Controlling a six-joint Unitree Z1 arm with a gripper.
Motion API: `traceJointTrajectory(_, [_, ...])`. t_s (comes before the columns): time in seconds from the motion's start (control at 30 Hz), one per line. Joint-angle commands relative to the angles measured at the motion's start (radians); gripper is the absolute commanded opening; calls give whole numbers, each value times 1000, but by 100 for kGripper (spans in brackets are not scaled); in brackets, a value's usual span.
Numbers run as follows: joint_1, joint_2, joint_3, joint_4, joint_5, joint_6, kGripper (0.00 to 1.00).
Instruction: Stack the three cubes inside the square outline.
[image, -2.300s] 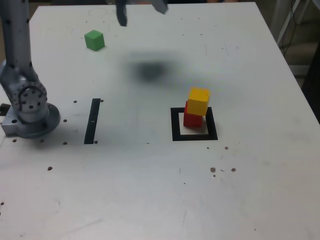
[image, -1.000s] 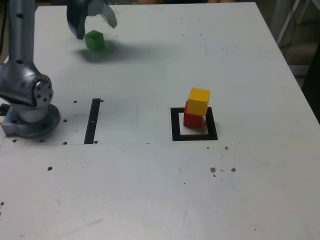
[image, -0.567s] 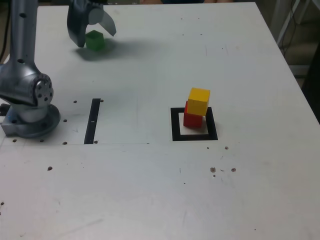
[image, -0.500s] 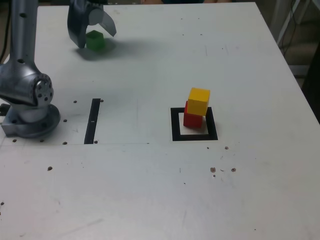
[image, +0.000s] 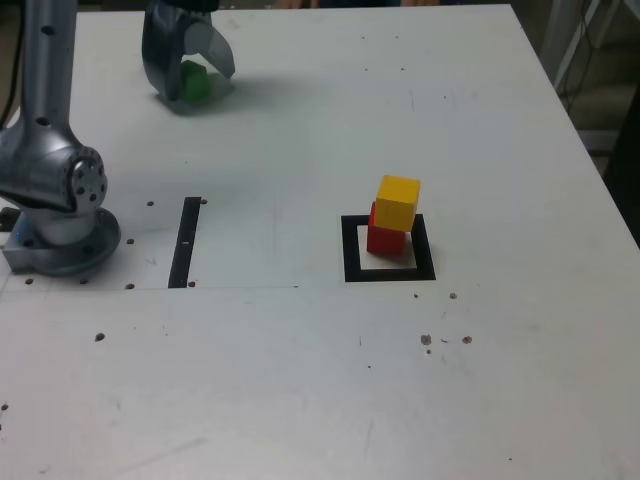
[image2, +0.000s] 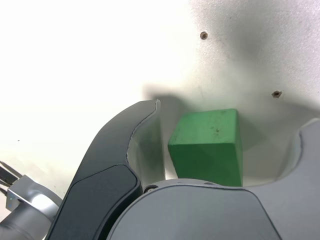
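Note:
At the table's far side, towards the exterior view's left, the green cube (image: 193, 84) rests on the white surface. My gripper (image: 192, 82) stands over it, open, one dark finger on each side. In the wrist view the green cube (image2: 207, 145) lies between the fingers (image2: 125, 145) of my gripper (image2: 232, 115), with a gap on both sides. The yellow cube (image: 398, 202) sits slightly askew on the red cube (image: 384, 238), inside the square outline (image: 350, 250).
The arm's grey base (image: 60, 205) stands at the exterior view's left edge. A thin black strip (image: 184, 242) lies beside it. Small dark holes dot the table (image: 300, 380). The table's right edge is near dark clutter.
My gripper swung from the far middle to the green cube and sank around it. In the last half second the fingers have drawn a little closer to the cube.

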Motion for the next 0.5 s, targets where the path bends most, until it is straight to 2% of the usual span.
traceJointTrajectory(0.0, [4,5,-3,-2,0,-5,79])
traceJointTrajectory(0.3, [6,2,-1,-7,4,-19,54])
traceJointTrajectory(0.47, [6,-4,-3,-15,16,-20,45])
